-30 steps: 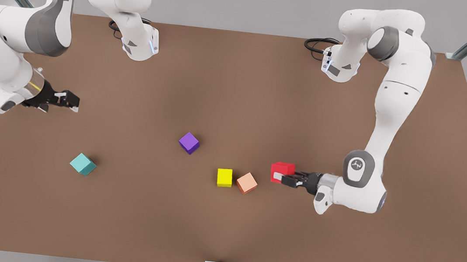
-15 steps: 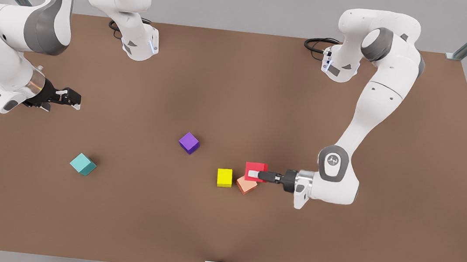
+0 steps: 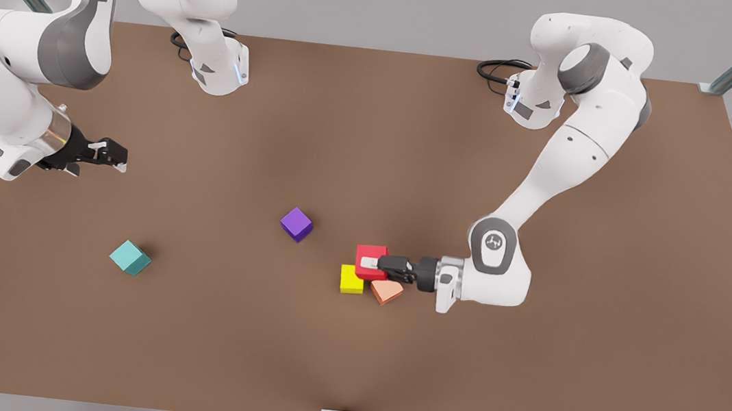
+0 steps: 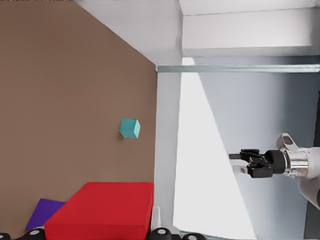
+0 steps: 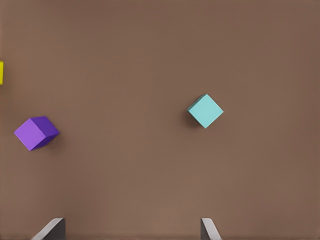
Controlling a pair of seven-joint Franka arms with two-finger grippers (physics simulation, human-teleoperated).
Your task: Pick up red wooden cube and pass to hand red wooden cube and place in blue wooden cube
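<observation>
**Left gripper holds the red cube, mid-carry**

Left gripper [image 3: 378, 264] is clamped on the red wooden cube [image 3: 371, 261], holding it off the table [image 3: 524, 389], over the yellow cube [image 3: 350, 281] and beside the salmon cube [image 3: 386, 291] in the front view. Left wrist view shows the red cube [image 4: 102, 210] close up between the fingers.

Handling, my read: rigid, light, flat-sided, so it won't deform. Smooth faces could slip if the pinch is off-centre. For the pass, the free pair of opposite faces is the place to take hold, square on.

Look: bright red, plain, sharp edges, same size as the other cubes.

Right gripper [image 3: 111, 154] waits at the front view's left, well apart from the red cube, fingers spread; also seen in the left wrist view [image 4: 245, 163]. Its wrist view shows fingertips [image 5: 50, 229] apart.

Blue wooden cube [image 3: 130, 257] sits alone on the table at the front view's left; purple cube [image 3: 296, 224] lies between it and the carry.
</observation>
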